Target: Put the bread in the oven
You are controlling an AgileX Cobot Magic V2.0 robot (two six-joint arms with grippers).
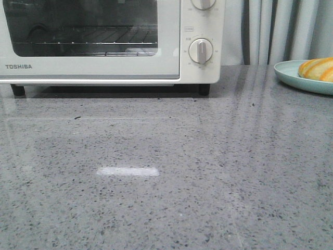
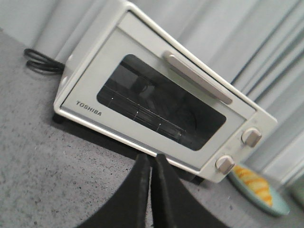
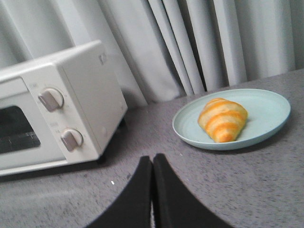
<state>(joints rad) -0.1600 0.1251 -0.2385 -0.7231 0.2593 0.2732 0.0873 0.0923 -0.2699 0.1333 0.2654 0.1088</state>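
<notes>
The bread [image 3: 222, 119] lies on a pale blue-green plate [image 3: 266, 102], glossy, orange with cream stripes, its tapered ends resting on the dish; it sits ahead of the right gripper [image 3: 152, 164] and a little off to one side, well apart from the fingertips, with bare grey countertop [image 3: 266, 190] between; that gripper is clenched on nothing, its two black fingers pressed together with hardly a slit showing. The oven [image 1: 104, 41] stands across the counter from the plate, its glass door closed and the wire rack visible behind the window; the handle [image 2: 197, 78] runs along the door's upper edge, ahead of the left gripper [image 2: 151, 159], which is likewise pinched tight and empty; neither gripper touches anything. A black cord [image 2: 40, 61] coils on the counter beside the oven's far end.

By my reading the task has barely begun: the door is not yet opened and the roll not yet lifted. The next move seems to call for the left gripper to part its fingers, reach the handle and swing the door down; the right must open wide enough to straddle the roll, grasp gently so the crust is not crushed, and keep the plate from sliding.
</notes>
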